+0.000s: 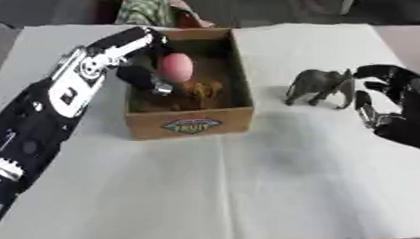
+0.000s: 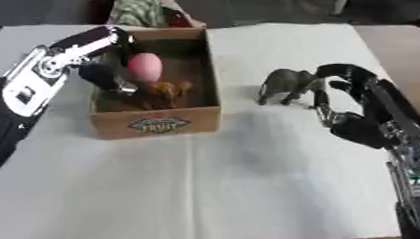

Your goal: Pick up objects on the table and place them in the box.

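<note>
A brown cardboard box (image 1: 190, 122) with a diamond-shaped "FRUIT" label on its front wall stands on the white-covered surface (image 1: 246, 183), toward the far left part of it. The left robot hand (image 1: 143, 71) reaches over the box's left wall and down inside, its fingers curled round a smooth pink egg-shaped object (image 1: 175, 66), which sits above the box floor near the far end. Just in front of the egg, on the box floor, lies a small brown toy animal (image 1: 202, 89); its exact kind cannot be made out.

To the right of the box, apart from it, a grey plastic toy elephant (image 1: 319, 86) stands upright on the surface, side-on. The right robot hand (image 2: 358, 109) is close beside the elephant on its right, black fingers bent in a loose arc toward it. Whether any fingertip touches the elephant cannot be told; the fingers do not enclose it.
</note>
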`<state>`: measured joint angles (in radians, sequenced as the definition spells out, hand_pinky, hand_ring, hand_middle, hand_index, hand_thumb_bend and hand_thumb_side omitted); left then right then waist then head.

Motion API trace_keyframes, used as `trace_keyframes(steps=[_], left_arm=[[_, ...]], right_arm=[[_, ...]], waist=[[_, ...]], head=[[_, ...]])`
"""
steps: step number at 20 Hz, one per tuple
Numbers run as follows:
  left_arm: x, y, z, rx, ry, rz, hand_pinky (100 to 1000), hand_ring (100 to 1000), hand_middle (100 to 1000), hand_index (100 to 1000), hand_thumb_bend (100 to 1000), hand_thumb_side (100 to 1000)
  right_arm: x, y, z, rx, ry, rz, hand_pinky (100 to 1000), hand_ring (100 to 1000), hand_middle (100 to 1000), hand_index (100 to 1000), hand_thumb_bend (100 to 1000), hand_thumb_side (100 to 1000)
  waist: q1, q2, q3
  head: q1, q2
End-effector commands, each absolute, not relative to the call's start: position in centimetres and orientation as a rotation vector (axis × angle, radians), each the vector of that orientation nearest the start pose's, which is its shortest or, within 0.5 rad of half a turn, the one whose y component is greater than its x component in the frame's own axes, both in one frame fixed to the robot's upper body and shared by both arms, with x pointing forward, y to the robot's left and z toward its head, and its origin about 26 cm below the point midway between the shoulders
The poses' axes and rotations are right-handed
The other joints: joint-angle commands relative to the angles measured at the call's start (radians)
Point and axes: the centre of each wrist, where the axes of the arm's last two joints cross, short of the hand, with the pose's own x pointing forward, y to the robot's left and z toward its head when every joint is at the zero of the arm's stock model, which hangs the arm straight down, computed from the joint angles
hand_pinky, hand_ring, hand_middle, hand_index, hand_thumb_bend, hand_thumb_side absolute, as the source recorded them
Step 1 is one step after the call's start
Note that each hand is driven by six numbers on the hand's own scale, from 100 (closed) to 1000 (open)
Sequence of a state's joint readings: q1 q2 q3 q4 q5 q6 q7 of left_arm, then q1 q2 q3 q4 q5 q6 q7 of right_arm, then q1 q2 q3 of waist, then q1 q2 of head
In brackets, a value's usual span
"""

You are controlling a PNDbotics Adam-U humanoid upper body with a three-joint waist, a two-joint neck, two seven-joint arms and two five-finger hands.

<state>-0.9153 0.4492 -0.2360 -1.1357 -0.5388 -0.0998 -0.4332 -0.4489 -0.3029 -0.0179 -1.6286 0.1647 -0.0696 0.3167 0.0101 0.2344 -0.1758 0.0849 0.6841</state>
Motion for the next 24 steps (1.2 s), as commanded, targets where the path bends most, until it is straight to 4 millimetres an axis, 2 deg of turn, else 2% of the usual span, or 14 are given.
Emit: trace_keyframes(steps=[1, 2, 4, 7, 11, 12, 13, 17, 21, 24], left_arm=[[45.4, 25.2, 25.1, 0.618, -1.702, -1.321, 782, 571, 701, 798, 1000, 743], [45.2, 25.4, 25.5, 0.627, -1.719, -1.290, 786, 567, 705, 802, 1000, 805], [44.7, 26.0, 26.5, 0.642, -1.768, -1.205, 780, 534, 679, 797, 996, 837], [43.5, 27.3, 28.0, 0.660, -1.857, -1.075, 770, 507, 647, 785, 964, 823], [42.6, 27.2, 28.3, 0.652, -1.910, -0.988, 770, 507, 647, 785, 964, 823], [42.6, 27.2, 28.2, 0.653, -1.916, -0.973, 740, 448, 577, 740, 752, 608], [42.3, 27.6, 28.2, 0.660, -1.921, -0.944, 737, 444, 571, 735, 713, 561], [40.7, 29.3, 27.4, 0.637, -1.973, -0.762, 735, 441, 566, 731, 680, 515], [38.5, 31.3, 26.3, 0.614, -2.008, -0.548, 732, 436, 559, 727, 663, 495], [36.9, 32.2, 25.2, 0.598, -2.016, -0.429, 732, 434, 555, 726, 658, 486]], right_arm=[[36.7, -27.2, 17.2, -0.174, -2.031, 0.760, 906, 957, 748, 814, 100, 176], [36.7, -27.3, 17.2, -0.176, -2.030, 0.760, 906, 957, 748, 814, 100, 175], [36.8, -27.4, 17.4, -0.186, -2.031, 0.761, 905, 956, 749, 814, 100, 174], [36.9, -27.9, 18.0, -0.218, -2.043, 0.759, 902, 949, 744, 812, 100, 172], [37.0, -28.0, 18.2, -0.227, -2.048, 0.758, 902, 949, 744, 812, 100, 172], [37.0, -28.0, 18.3, -0.231, -2.052, 0.758, 894, 932, 738, 807, 100, 160], [37.1, -28.3, 19.0, -0.260, -2.073, 0.763, 893, 931, 740, 810, 100, 153], [38.2, -29.7, 22.2, -0.433, -2.099, 0.812, 897, 937, 754, 819, 100, 130], [39.3, -31.4, 24.9, -0.564, -2.099, 0.903, 911, 956, 785, 836, 100, 109], [39.8, -33.0, 26.1, -0.624, -2.068, 0.969, 914, 958, 793, 847, 100, 107]], waist=[[-0.003, -0.017, 0.003], [-0.003, -0.017, 0.005], [-0.004, -0.017, 0.010], [-0.003, -0.017, 0.016], [-0.002, -0.016, 0.016], [-0.003, -0.016, 0.017], [-0.008, -0.015, 0.028], [-0.016, -0.006, 0.081], [-0.015, 0.000, 0.097], [-0.014, 0.002, 0.105]], head=[[-0.003, -0.007], [-0.004, -0.007], [-0.007, -0.008], [-0.012, -0.009], [-0.012, -0.009], [-0.014, -0.009], [-0.025, -0.008], [-0.059, -0.013], [-0.072, -0.016], [-0.077, -0.013]])
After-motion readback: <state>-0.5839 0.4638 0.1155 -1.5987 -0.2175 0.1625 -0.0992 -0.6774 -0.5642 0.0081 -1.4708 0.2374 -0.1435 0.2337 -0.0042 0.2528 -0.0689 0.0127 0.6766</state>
